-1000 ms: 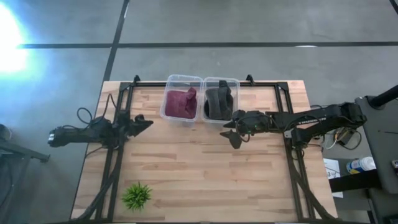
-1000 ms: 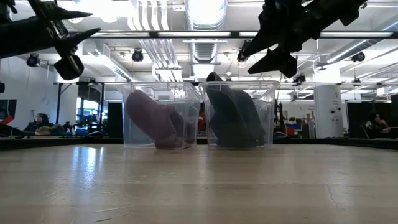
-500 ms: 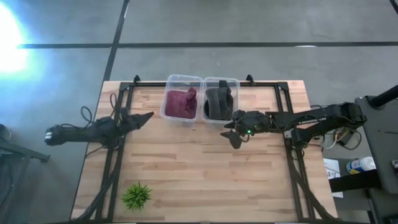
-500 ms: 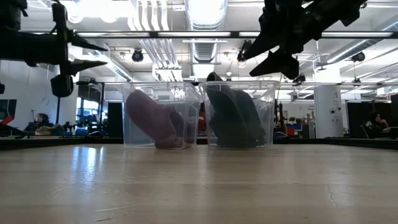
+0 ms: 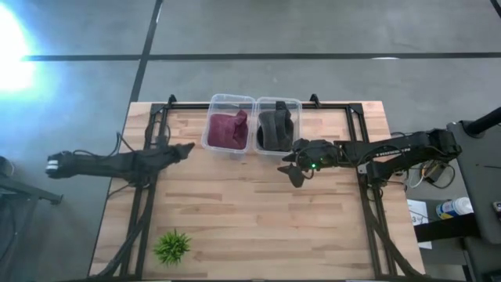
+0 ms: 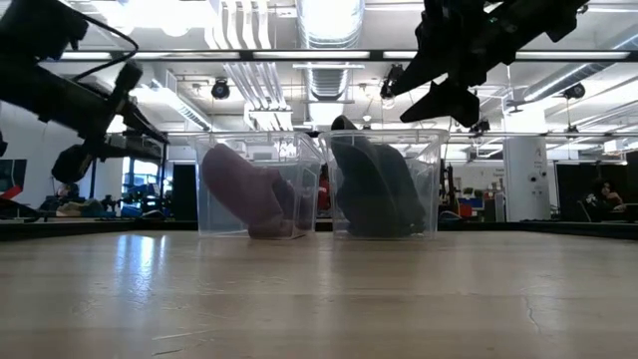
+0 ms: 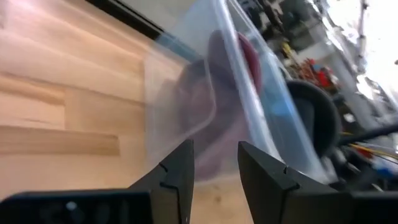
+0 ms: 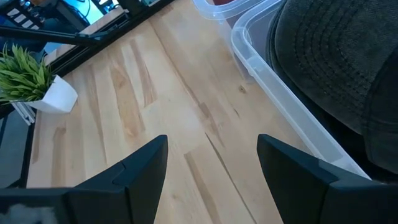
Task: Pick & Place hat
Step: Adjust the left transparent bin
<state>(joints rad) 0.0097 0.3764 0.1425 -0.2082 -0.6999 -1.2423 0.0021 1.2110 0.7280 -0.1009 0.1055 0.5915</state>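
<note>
At the far edge of the wooden tabletop (image 5: 258,211), two clear plastic bins stand side by side, touching. The left bin (image 5: 229,103) holds a maroon hat (image 5: 225,129); the right bin (image 5: 279,104) holds a dark grey hat (image 5: 274,129), which rises slightly above the rim in the low view. Most of the tabletop in front of the bins is bare wood, giving wide open room. A small green potted plant (image 5: 172,246) sits near the front left corner, well apart from everything else.

From the left side, the left arm stretches out nearly flat across the table's edge. Its tool (image 5: 185,148) points at the left bin's near left corner, just beside the wall. Its fingers (image 7: 177,171) stand a little apart, holding nothing, with the maroon hat seen through the plastic ahead of them.

From the right side, the right arm reaches in level, raised above the surface. Its tool (image 5: 287,166) hangs just in front of the right bin, fingers (image 8: 289,168) spread wide and empty, over bare wood beside the bin's rim.
</note>
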